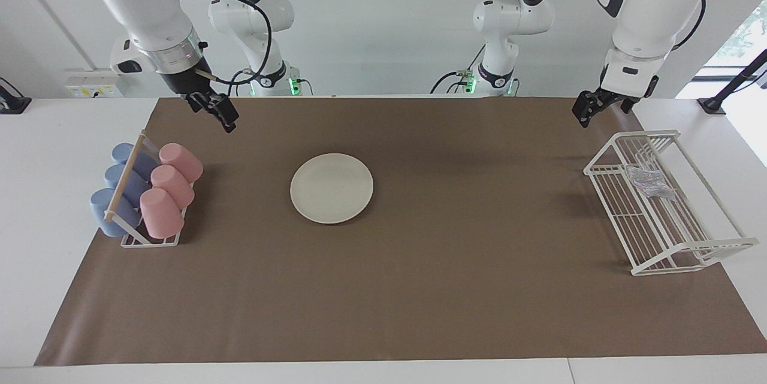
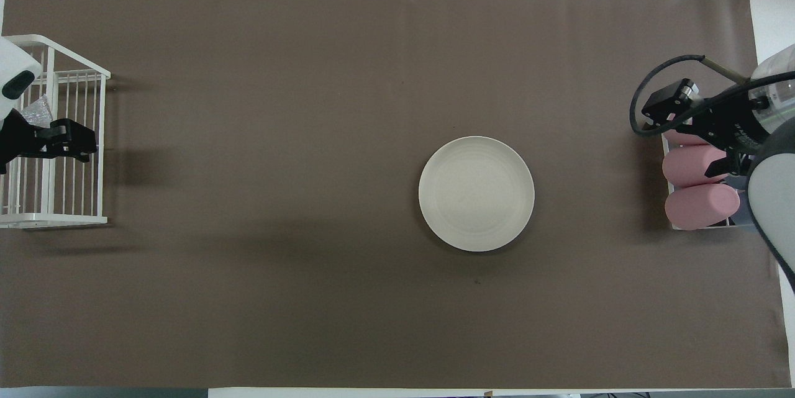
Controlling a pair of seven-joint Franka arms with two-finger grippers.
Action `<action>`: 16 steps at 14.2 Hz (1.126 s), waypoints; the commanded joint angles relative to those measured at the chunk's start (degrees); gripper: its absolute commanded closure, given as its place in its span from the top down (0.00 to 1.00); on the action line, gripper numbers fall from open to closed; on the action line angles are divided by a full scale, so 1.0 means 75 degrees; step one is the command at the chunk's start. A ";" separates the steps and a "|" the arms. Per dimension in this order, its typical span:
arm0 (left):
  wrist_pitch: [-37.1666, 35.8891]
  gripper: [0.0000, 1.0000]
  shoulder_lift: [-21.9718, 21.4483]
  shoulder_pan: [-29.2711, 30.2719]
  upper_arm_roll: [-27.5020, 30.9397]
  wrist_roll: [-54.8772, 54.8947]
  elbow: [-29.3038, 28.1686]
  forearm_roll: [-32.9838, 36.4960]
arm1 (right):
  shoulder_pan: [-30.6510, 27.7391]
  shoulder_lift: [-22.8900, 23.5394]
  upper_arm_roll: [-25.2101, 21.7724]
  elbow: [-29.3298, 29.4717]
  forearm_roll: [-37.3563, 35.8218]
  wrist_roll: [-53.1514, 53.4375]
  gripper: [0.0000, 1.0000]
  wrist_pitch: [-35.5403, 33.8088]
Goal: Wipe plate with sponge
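The round cream-white shallow plate [image 1: 331, 187] lies flat on the brown paper sheet [image 1: 419, 300] that covers the white worktop [image 1: 36, 204], nothing on it, a little toward the right arm's end. The small silvery, glittery mesh sponge [image 1: 648, 183] rests inside the white wire rack [image 1: 659, 234] at the left arm's end, well apart from the plate.

The facing view shows the whole sponge lying on the rack's wires; from overhead only a corner of it [image 2: 36, 110] peeks out beside the left arm. The facing view also shows both claws raised in the air, touching nothing. The left claw [image 1: 584, 113] hangs high at the rack's inner end, though from overhead it [image 2: 79, 143] seems to lie across the rack. The right claw [image 1: 220, 113] hangs over the sheet near the wooden-railed white holder [image 1: 129, 192] of three pink cups [image 1: 171, 186] and three blue cups [image 1: 120, 189]; from overhead the arm covers most of the blue ones. Both claws are spread and empty.
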 commanded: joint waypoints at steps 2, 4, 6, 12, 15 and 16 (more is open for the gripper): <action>0.0667 1.00 0.0745 -0.0159 0.0059 -0.0404 -0.0285 0.1959 | 0.0976 -0.0135 0.0049 -0.0082 0.0166 0.2741 1.00 0.0093; 0.1007 1.00 0.1309 -0.0218 0.0059 -0.1025 -0.0284 0.2863 | 0.1492 -0.0147 0.0072 -0.0094 0.0201 0.4101 1.00 0.0081; 0.1311 1.00 0.1626 -0.0125 0.0059 -0.1238 -0.0308 0.3521 | 0.1833 -0.0182 0.0247 -0.0129 0.0236 0.5379 1.00 0.0151; 0.1477 1.00 0.2471 -0.0125 0.0059 -0.2410 -0.0401 0.4939 | 0.2524 0.0285 0.0518 -0.0223 0.0307 0.6988 1.00 0.1110; 0.1500 1.00 0.2483 -0.0089 0.0059 -0.2446 -0.0507 0.5105 | 0.2737 0.1128 0.0517 -0.0595 0.0518 0.7096 1.00 0.2187; 0.1500 0.99 0.2483 -0.0089 0.0059 -0.2457 -0.0507 0.5105 | 0.2783 0.1131 0.0518 -0.1050 0.0564 0.7108 1.00 0.2748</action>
